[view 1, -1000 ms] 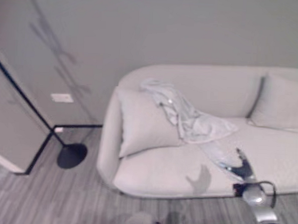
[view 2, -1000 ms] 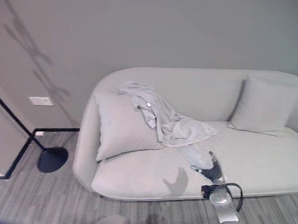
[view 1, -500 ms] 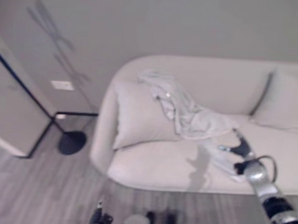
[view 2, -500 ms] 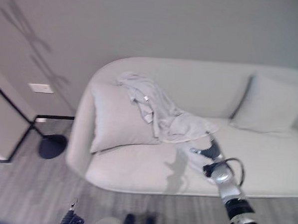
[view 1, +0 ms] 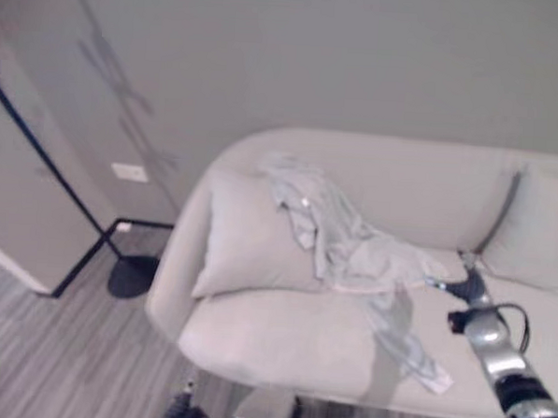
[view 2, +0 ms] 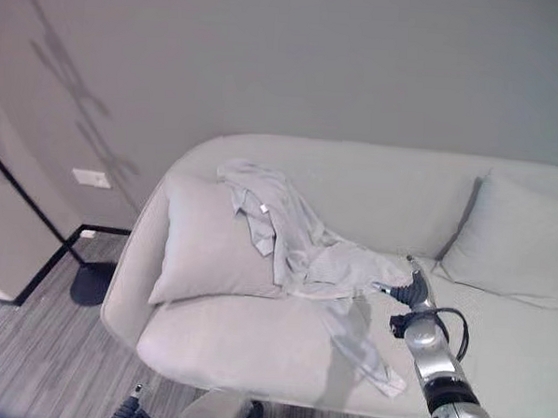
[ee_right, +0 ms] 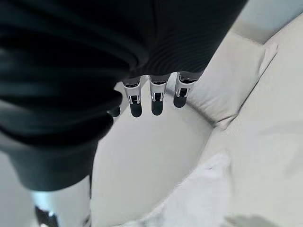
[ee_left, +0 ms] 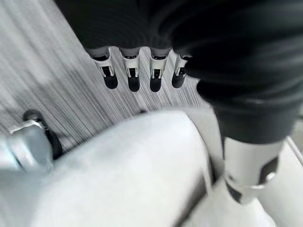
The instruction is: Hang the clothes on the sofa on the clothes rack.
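Right wrist view, right robot hand [ee_right: 151, 101] fingers straight, above sofa [ee_right: 156, 156]

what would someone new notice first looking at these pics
First, the crumpled pale grey garment, draped from the sofa backrest over the left cushion and down across the seat, one end trailing towards the front edge. Next, the right hand, reaching in over the seat at the garment's right edge with fingers straight. To the left, a black clothes rack stands on the striped floor by the wall.
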